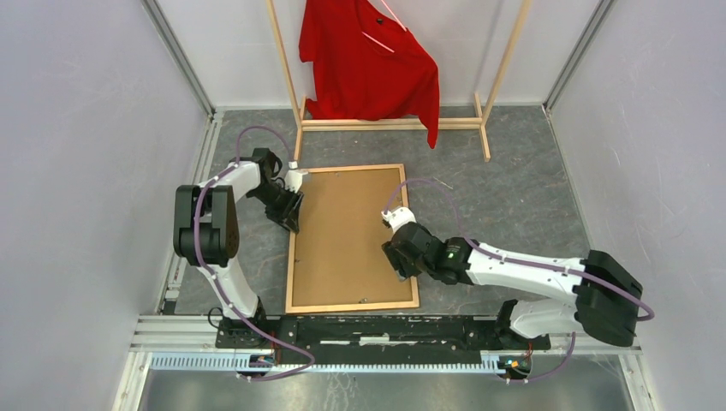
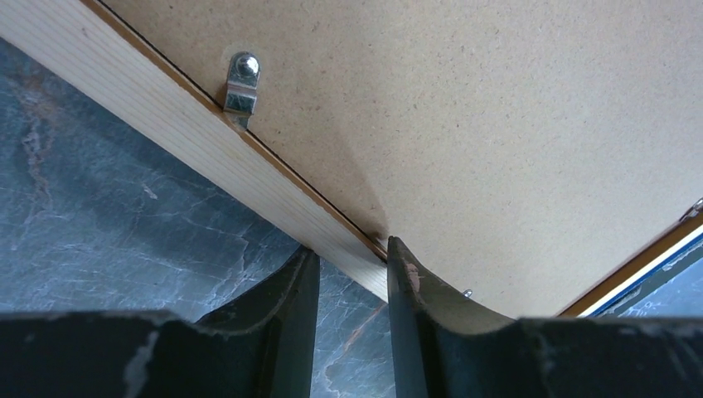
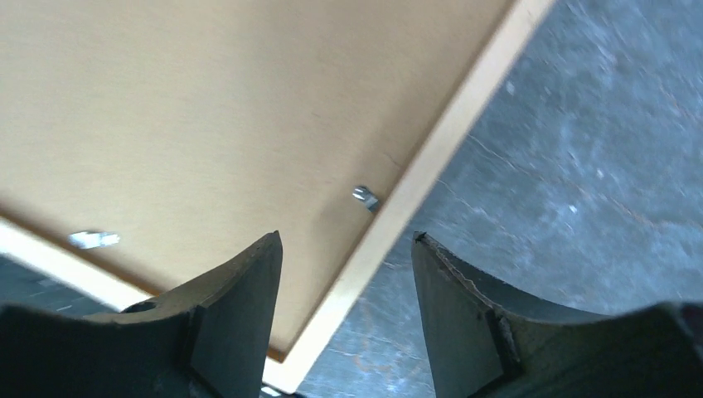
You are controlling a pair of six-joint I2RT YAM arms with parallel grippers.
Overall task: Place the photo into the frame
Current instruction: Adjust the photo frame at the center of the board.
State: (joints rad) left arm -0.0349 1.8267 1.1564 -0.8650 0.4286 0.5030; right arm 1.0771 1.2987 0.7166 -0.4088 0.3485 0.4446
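The left hand (image 2: pixel 350 249) grips the frame (image 2: pixel 166 116) by the rail facing the tabletop's (image 1: pixel 514 197) left edge, one finger outside it and one on the board (image 1: pixel 347 235). The right hand (image 3: pixel 346 240) hangs open astride the opposite rail. The frame lies back-up mid-tabletop, so we judge it best to hold the left grip firm and close the right squarely on its rail before any lift, keeping the frame level. We cannot see the photo or tell whether it lies under the board, nor whether the clips (image 2: pixel 240 83) are latched.

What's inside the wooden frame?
A brown backing board fills the frame, with small metal clips at its edge. Anything under the board is covered, so I cannot tell.
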